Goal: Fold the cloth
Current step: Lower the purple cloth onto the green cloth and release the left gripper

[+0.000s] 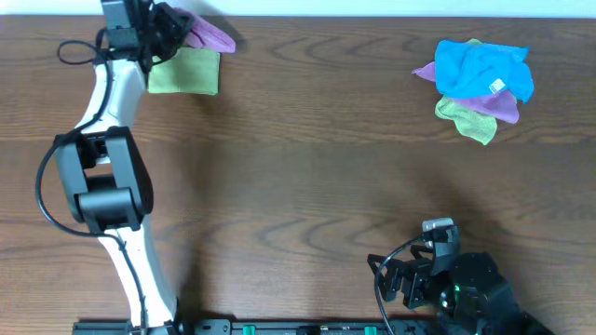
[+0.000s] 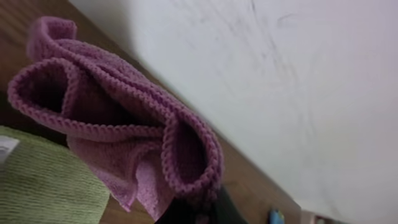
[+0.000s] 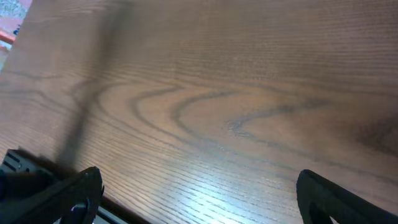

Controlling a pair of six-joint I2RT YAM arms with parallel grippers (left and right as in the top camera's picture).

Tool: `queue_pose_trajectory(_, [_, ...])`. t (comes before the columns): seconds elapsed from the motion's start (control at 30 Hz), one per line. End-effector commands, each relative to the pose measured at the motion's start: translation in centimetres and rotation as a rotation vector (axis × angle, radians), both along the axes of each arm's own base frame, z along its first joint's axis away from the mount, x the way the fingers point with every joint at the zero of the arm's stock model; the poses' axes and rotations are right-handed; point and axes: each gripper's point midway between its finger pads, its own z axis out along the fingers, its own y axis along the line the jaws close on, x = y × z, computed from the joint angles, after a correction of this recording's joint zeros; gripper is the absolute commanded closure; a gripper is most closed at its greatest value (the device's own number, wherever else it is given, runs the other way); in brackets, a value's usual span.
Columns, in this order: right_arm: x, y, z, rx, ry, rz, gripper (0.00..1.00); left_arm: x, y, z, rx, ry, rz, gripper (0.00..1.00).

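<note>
The lilac-purple cloth hangs bunched from my left gripper at the far left back of the table, just over a folded green cloth. In the left wrist view the cloth fills the left half in folds with stitched edges, and the dark jaws pinch its lower edge. The green cloth lies below it. My right gripper is open and empty near the front right edge. Its fingers are spread wide over bare wood.
A pile of cloths sits at the back right: a bright blue one on top, a second purple one and a light green one under it. A white wall runs along the table's back edge.
</note>
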Motion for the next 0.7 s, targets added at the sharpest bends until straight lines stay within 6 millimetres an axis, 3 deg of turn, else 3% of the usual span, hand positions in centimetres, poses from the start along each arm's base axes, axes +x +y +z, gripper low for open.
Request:
queue_pose_trajectory(0.0, [0.2,-0.3,0.0,0.005,0.001,-0.025,0.01,0.0,-0.5,1.8,-0.023,-0.043,-0.069,0.94])
queue_pose_trajectory(0.4, [0.2,-0.3,0.0,0.005,0.001,-0.025,0.01,-3.4,-0.2,-2.1,0.012,0.138,-0.129,0.94])
queue_pose_trajectory(0.67, [0.2,-0.3,0.0,0.005,0.001,-0.024,0.01,-6.3,2.4,-5.0,0.082,0.272,-0.134,0.94])
